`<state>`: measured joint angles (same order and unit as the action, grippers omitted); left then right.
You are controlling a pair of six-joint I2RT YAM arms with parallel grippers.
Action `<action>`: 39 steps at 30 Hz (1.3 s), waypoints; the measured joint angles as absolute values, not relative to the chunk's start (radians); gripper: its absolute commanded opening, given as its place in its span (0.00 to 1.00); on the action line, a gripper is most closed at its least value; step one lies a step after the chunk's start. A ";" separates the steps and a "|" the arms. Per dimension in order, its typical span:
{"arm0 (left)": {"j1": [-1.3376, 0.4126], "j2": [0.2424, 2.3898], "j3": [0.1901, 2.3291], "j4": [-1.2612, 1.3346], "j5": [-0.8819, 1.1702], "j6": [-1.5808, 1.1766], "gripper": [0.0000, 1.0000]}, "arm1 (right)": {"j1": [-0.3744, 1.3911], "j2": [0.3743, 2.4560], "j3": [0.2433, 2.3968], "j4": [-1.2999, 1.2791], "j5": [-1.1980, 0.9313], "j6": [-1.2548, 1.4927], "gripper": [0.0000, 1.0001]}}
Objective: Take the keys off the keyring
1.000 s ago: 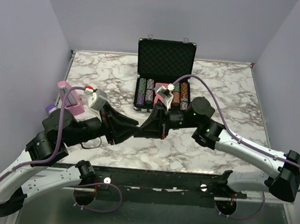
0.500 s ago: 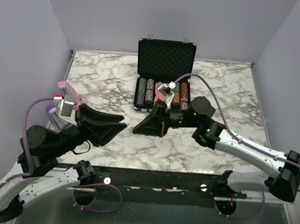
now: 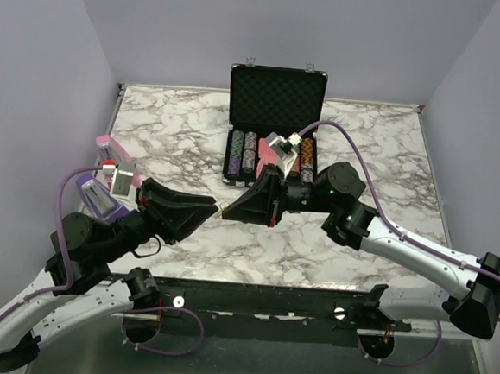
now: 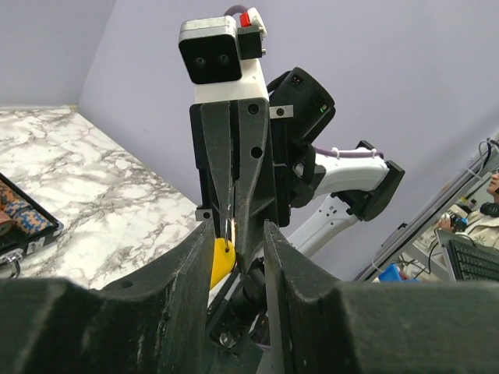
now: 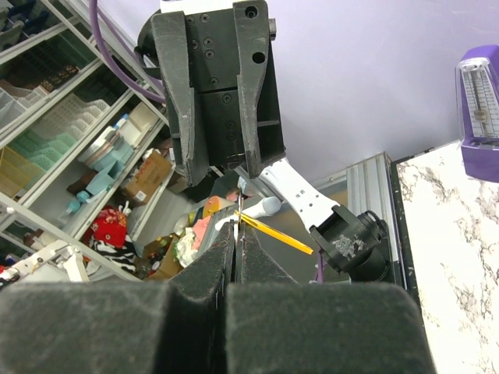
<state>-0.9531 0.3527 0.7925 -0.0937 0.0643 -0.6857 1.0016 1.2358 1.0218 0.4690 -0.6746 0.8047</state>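
R fingers [image 5: 199,288] pinch keyring [image 4: 221,261], prob | L fingers [image 4: 187,273] apart, facing tip-to-tip

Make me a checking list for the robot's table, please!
Surface: marble table, both arms reaching over its near half.
Job's things: yellow keyring held up in the air; keys too small to make out.
Clutter: open black case of chips at the back; purple metronome and pink object at the left edge.
Grippers: right gripper shut on the keyring; left gripper open, facing it tip to tip.
Cables: purple cable looping over each arm.
Surroundings: lilac walls; cluttered shelves beyond the table.
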 measured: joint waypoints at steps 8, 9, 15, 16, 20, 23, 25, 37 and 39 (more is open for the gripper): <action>-0.953 0.367 0.783 -0.065 0.065 -0.698 0.34 | 1.002 1.236 1.022 0.471 -0.674 0.805 0.01; -0.953 0.373 0.783 -0.064 0.065 -0.699 0.33 | 1.002 1.236 1.022 0.471 -0.674 0.805 0.01; -0.953 0.393 0.783 -0.061 0.068 -0.701 0.28 | 1.003 1.236 1.022 0.471 -0.674 0.805 0.01; -0.953 0.393 0.783 -0.061 0.068 -0.702 0.27 | 1.004 1.236 1.022 0.471 -0.674 0.805 0.01; -0.953 0.394 0.783 -0.061 0.068 -0.701 0.24 | 1.008 1.236 1.025 0.471 -0.674 0.805 0.01; -0.953 0.398 0.783 -0.061 0.069 -0.702 0.20 | 1.009 1.236 1.027 0.472 -0.674 0.805 0.01; -0.953 0.403 0.783 -0.062 0.071 -0.702 0.16 | 1.010 1.236 1.028 0.472 -0.674 0.805 0.01; -0.953 0.407 0.788 -0.072 0.085 -0.704 0.00 | 1.014 1.236 1.028 0.470 -0.674 0.805 0.01; -0.953 0.410 0.797 -0.086 0.091 -0.699 0.00 | 1.015 1.236 1.028 0.470 -0.675 0.805 0.01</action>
<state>-0.9531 0.4103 0.7971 -0.0856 0.0910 -0.6994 1.0153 1.2362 1.0275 0.4698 -0.6746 0.8047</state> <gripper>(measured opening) 0.007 0.014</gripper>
